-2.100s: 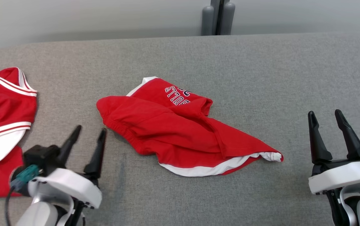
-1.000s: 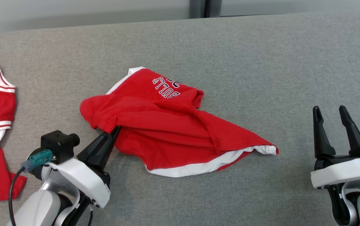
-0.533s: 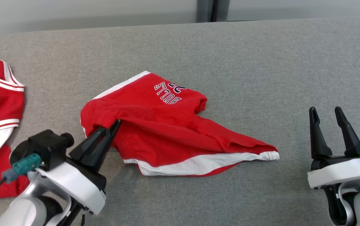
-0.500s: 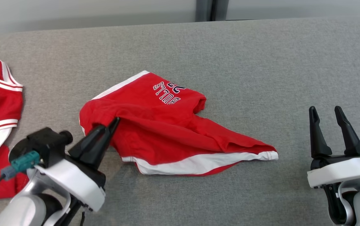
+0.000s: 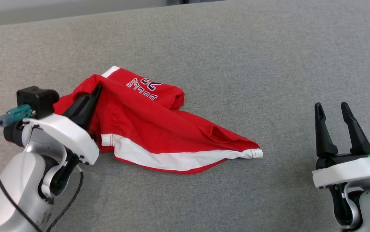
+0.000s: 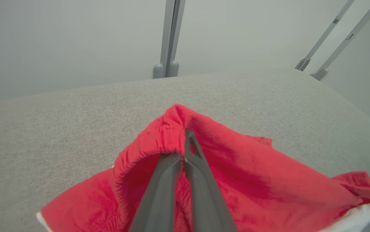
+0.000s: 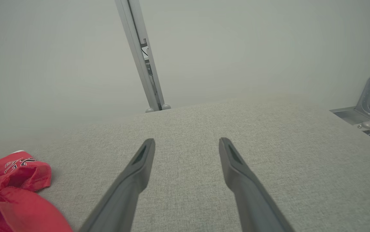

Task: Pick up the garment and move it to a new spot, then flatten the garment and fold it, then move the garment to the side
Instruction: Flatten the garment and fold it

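On grey fabric tabletop (image 5: 268, 64), your left gripper (image 5: 98, 87) jaws clamp waistband of soft red white-trimmed shorts (image 5: 159, 125); expect drape. Right gripper (image 5: 330, 105) jaws apart.

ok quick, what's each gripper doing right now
Left gripper: shut on a fold of the red shorts.
Right gripper: open, holding nothing, well apart from the shorts.
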Controlling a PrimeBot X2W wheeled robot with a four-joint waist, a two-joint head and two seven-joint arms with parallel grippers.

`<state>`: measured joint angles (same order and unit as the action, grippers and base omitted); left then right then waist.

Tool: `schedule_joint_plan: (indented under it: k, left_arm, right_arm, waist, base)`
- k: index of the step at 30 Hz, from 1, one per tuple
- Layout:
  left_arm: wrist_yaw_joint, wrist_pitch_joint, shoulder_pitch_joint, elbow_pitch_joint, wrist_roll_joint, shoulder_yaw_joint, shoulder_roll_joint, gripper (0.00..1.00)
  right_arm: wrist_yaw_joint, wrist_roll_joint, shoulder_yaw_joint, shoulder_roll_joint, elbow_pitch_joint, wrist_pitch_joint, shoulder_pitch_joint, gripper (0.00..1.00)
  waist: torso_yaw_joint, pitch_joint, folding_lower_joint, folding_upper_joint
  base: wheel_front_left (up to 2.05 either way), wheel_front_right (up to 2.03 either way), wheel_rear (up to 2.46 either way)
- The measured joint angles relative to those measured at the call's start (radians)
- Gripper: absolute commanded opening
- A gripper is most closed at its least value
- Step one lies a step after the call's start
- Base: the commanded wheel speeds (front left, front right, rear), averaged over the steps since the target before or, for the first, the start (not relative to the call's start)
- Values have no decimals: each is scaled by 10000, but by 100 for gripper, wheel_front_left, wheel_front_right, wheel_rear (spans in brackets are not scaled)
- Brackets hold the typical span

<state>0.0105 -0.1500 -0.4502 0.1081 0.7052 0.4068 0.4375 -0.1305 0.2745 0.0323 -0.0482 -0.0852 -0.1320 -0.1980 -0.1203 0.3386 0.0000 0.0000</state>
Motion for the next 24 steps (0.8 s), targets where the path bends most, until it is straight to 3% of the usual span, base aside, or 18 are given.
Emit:
schedule_joint_plan:
  k: [9,10,11,15,24]
  left_arm:
    - [-372,543,-1011,2397,-251,447,-731,0]
    - [-412,619,-1064,2556,-272,489,-790,24]
    - [-449,740,-1094,2656,-272,504,-857,98]
    - [-410,1264,-1064,2826,-520,637,-982,100]
    - [416,2562,369,1992,-658,180,-809,100]
  right_arm:
    - [0,52,-31,2,-117,-65,-165,100]
    - [0,50,-19,0,-125,-67,-171,100]
    - [-2,42,-8,0,-138,-69,-171,100]
    - [-2,-35,17,0,-155,-88,-171,100]
    - [0,-280,98,0,-132,65,-71,100]
  waist:
    - [-227,276,0,0]
    - [-213,266,0,0]
    - [-193,247,0,0]
    - [-78,91,0,0]
    - [340,-402,0,0]
  base:
    - [0,0,0]
    - [0,0,0]
    - [0,0,0]
    - [0,0,0]
    - [0,0,0]
